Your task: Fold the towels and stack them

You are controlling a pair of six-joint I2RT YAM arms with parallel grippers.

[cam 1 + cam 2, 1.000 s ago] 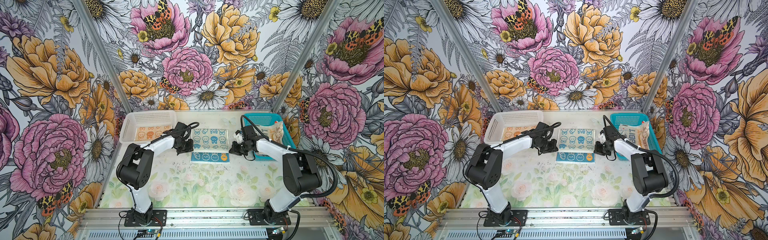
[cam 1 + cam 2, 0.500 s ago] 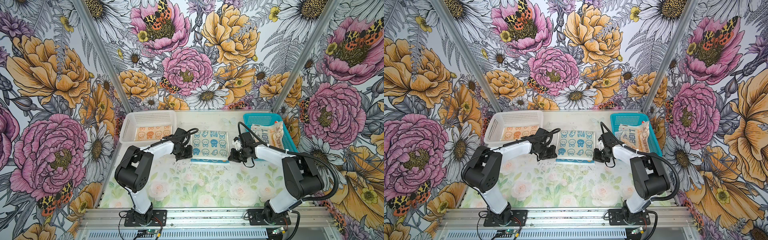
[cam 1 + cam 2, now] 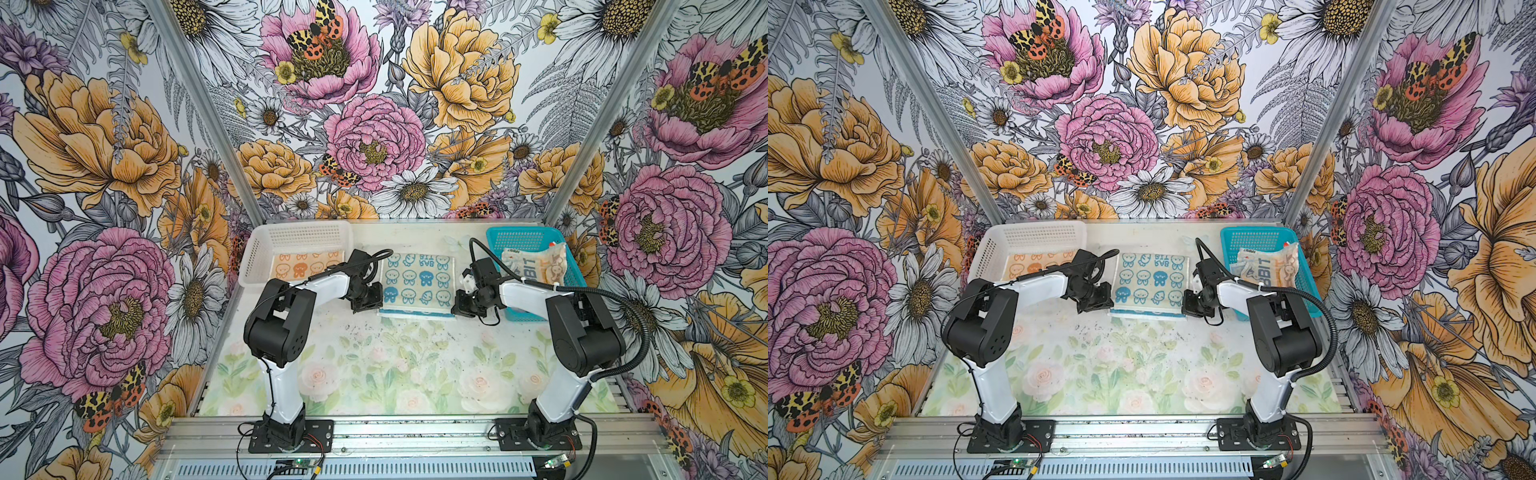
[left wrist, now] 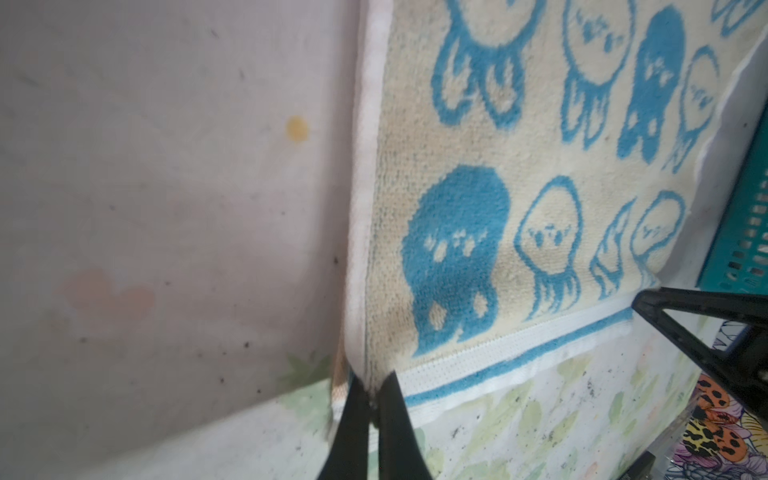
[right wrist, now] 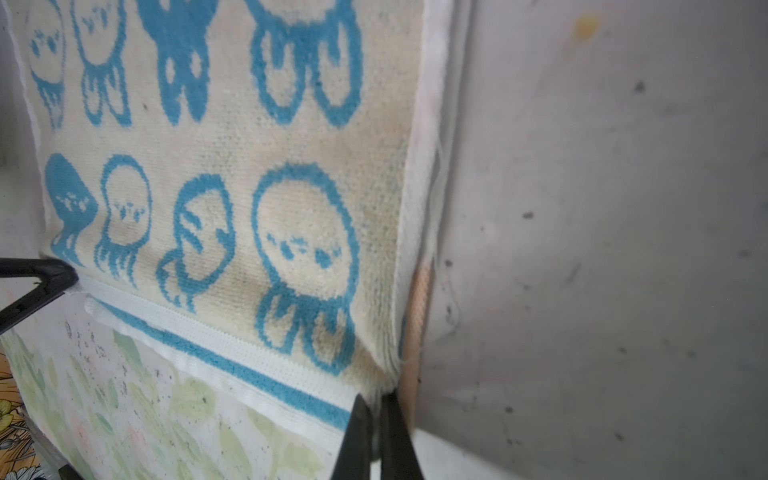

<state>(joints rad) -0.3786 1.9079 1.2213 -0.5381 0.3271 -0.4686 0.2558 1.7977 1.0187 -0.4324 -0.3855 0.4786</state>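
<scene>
A cream towel [image 3: 417, 284] printed with blue bunny faces lies folded at the middle of the table in both top views [image 3: 1150, 282]. A blue and white strip of its lower layer shows along the near edge. My left gripper [image 3: 368, 305] is shut on the towel's near left corner; the left wrist view shows the gripper [image 4: 372, 384] pinching the towel [image 4: 498, 166]. My right gripper [image 3: 461, 309] is shut on the near right corner, and in the right wrist view that gripper [image 5: 376, 399] nips the towel [image 5: 232, 166]. An orange towel [image 3: 305, 266] lies flat in the white basket [image 3: 249, 266].
A teal basket [image 3: 519, 239] at the back right holds crumpled towels [image 3: 536, 268], just behind my right arm. The white basket stands at the back left, beside my left wrist. The floral mat [image 3: 395, 365] spreads toward the near edge.
Both grippers carried the towel's upper layer toward the near edge, so the cream side now covers most of the blue lower layer. Both stayed shut on their corners.
</scene>
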